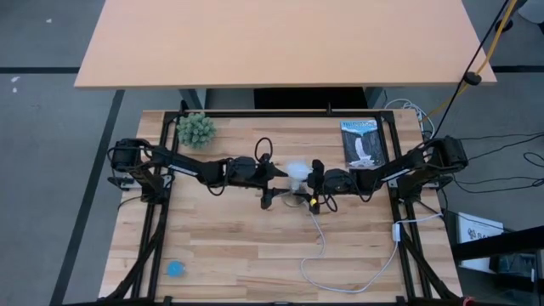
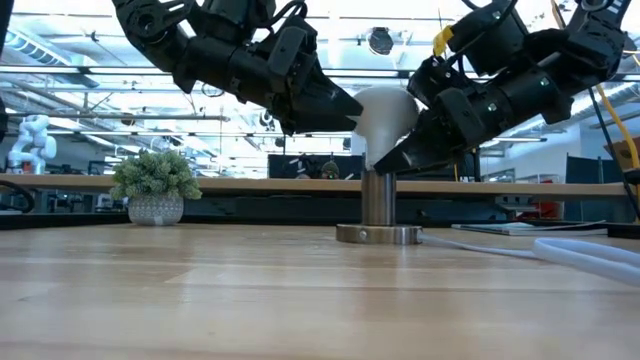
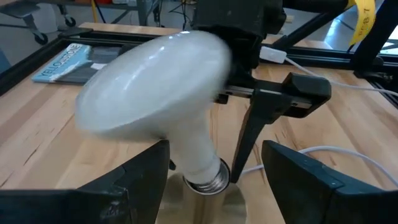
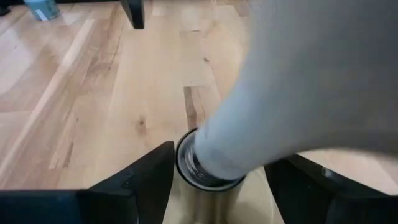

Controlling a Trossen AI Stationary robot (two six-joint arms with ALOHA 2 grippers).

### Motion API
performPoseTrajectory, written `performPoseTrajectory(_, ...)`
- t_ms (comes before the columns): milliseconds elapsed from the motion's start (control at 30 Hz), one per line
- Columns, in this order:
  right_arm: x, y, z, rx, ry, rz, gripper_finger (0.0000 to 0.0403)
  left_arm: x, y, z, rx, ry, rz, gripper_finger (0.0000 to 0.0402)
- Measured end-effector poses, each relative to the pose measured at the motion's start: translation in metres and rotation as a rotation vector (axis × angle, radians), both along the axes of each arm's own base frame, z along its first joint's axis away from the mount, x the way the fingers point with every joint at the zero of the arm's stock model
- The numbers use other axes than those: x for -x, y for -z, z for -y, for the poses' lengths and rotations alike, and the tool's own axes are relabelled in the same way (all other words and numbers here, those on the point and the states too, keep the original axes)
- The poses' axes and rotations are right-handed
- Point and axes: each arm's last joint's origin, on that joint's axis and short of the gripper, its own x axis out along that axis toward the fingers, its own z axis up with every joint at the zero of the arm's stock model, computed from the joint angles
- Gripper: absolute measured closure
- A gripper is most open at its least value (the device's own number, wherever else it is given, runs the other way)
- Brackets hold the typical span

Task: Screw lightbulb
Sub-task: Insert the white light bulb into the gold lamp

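Note:
The white frosted lightbulb stands tilted with its grey screw base in the mouth of the silvery socket post, near the table's middle. My left gripper is open, just left of the bulb. Its fingers stand on either side of the bulb's neck. My right gripper is open, just right of the bulb. Its fingers stand on either side of the neck too. My left gripper slants down from the table's left. One finger stands right beside the bulb's neck, and I cannot tell whether it touches. My right gripper slants down from the table's right. One finger stands close against the neck, and I cannot tell whether it touches.
The socket's round base disc rests on the wood, and its white cord trails to the near right. A potted plant stands at the far left and a book lies at the far right. A small blue object lies near left.

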Motion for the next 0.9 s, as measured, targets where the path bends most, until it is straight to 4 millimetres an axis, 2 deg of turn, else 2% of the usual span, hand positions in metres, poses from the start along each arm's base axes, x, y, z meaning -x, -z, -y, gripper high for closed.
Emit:
performPoseTrajectory(267, 0.000, -0.001, -0.002, 0.060, -0.024, 0.004, 0.0170, 0.000, 0.000, 0.000, -0.002, 0.000, -0.002, 0.0143)
performPoseTrajectory(733, -0.002, -0.005, -0.002, 0.026, -0.008, 0.049, 0.0170, 0.002, 0.006, -0.007, -0.044, -0.063, -0.062, 0.0143)
performPoseTrajectory(900, -0.001, -0.014, -0.001, 0.032, 0.005, 0.093, 0.0170, 0.009, -0.006, -0.017, -0.044, -0.094, -0.049, 0.0143)
